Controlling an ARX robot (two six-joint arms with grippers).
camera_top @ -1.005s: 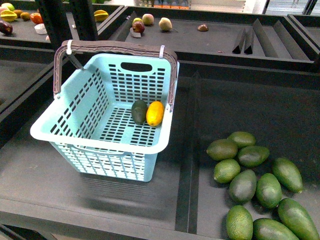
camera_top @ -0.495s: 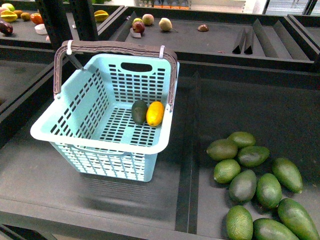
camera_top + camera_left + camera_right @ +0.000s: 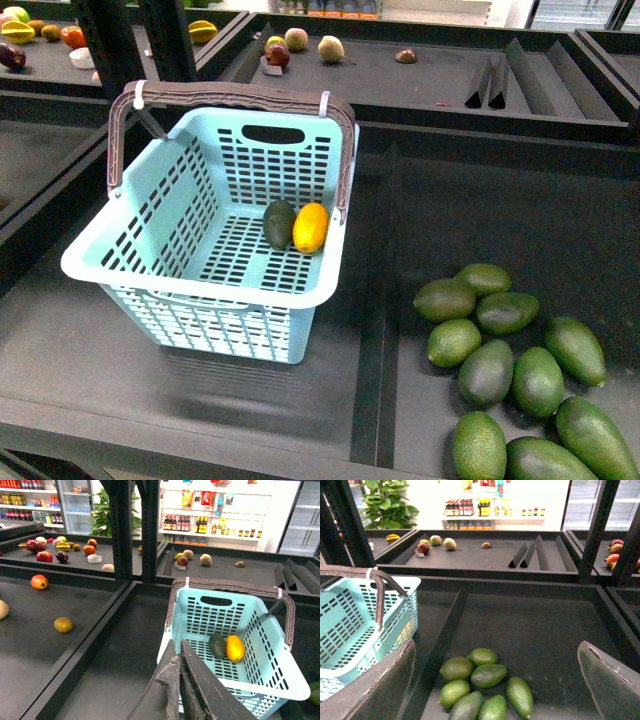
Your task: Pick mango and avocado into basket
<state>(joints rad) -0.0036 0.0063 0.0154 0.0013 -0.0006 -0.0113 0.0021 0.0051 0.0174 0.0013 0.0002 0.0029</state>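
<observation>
The turquoise basket (image 3: pixel 200 290) stands in the left bin with its brown handles raised. On its slotted floor the yellow-orange mango (image 3: pixel 310 227) lies right beside the dark avocado (image 3: pixel 279 222), touching it. Neither arm shows in the front view. In the left wrist view my left gripper (image 3: pixel 178 647) is shut on nothing, held above the bin just outside the basket (image 3: pixel 280 682), with the mango (image 3: pixel 235 648) and avocado (image 3: pixel 217 645) beyond it. In the right wrist view my right gripper (image 3: pixel 496 645) is wide open and empty, high over the loose green avocados (image 3: pixel 485 676). The basket (image 3: pixel 350 666) sits off to one side.
Several green avocados (image 3: pixel 510 370) lie heaped in the right bin. A raised black divider (image 3: pixel 375 300) separates the two bins. Back shelves hold mixed fruit (image 3: pixel 300 42), and black posts (image 3: pixel 110 40) rise behind the basket. Loose fruit (image 3: pixel 63 624) lies in a further bin.
</observation>
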